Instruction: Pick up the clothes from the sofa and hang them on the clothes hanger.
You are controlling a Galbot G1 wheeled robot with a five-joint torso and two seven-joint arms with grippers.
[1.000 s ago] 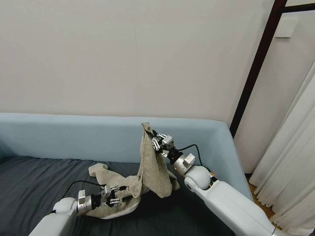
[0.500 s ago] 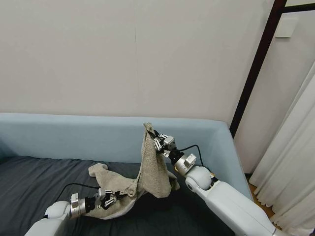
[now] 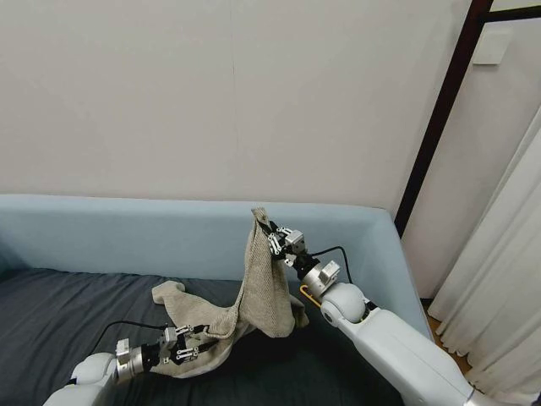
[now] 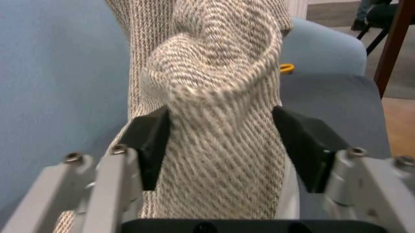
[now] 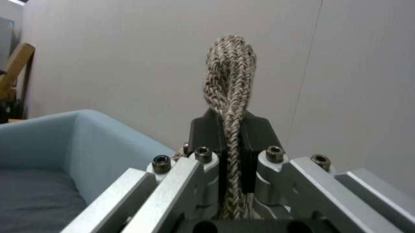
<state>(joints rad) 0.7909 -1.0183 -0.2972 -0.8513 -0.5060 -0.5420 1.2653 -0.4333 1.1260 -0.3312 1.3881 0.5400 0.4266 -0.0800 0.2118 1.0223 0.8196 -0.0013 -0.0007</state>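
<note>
Knit garment (image 3: 213,320) on blue sofa (image 3: 84,238)

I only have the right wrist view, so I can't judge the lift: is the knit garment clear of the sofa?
Observer: Not fully. The right gripper holds the top end of the knit garment up by the backrest, but its lower end lies on the dark seat.
Operator: And the left gripper?
Observer: The left gripper is low over the seat, on the robot's left, open around that lower end. The left wrist view shows a bunch of knit loose between its pads.
</note>
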